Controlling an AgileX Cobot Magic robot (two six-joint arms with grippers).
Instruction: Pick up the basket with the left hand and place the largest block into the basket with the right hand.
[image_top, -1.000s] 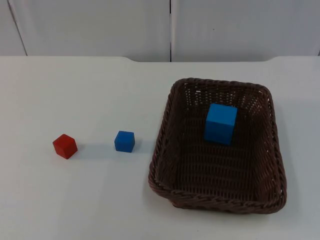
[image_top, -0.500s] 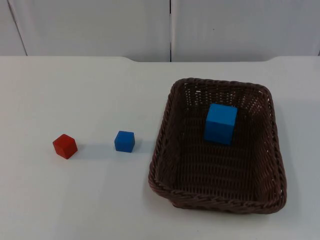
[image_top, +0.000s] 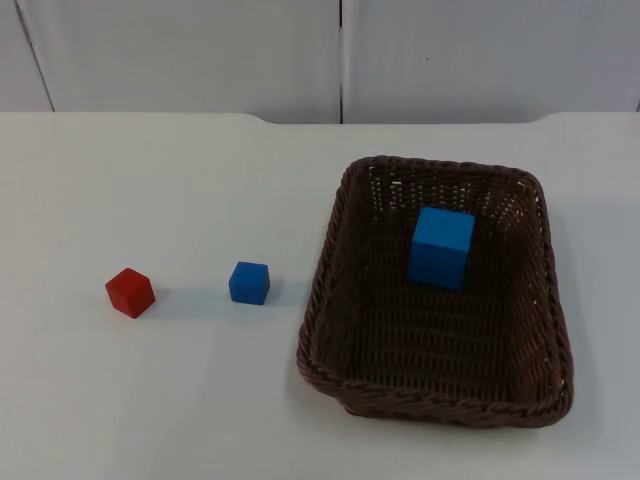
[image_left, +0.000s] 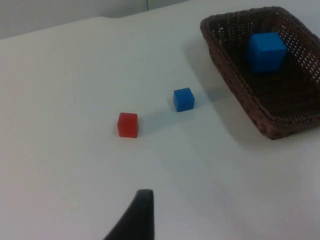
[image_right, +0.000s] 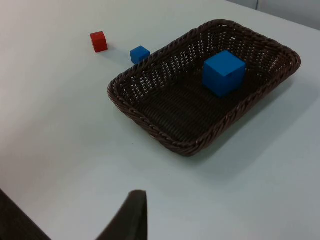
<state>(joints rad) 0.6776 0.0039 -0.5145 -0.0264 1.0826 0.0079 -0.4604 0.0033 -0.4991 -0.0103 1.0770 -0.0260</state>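
Note:
The brown wicker basket (image_top: 316, 290) rests on the white table at the right, with no gripper on it. The largest block, a big blue cube (image_top: 440, 247), lies inside it toward the far wall. A small blue cube (image_top: 249, 283) and a small red cube (image_top: 130, 292) sit on the table to the basket's left. My left gripper (image_left: 137, 217) hangs back over bare table, well short of the red cube (image_left: 127, 124). My right gripper (image_right: 131, 215) waits high above the table, apart from the basket (image_right: 150, 127) and its big blue cube (image_right: 223, 72).
The grey partition wall (image_top: 200, 50) closes off the far side of the table. Open white table lies left of and in front of the basket. A dark table edge (image_right: 15, 220) shows in the right wrist view.

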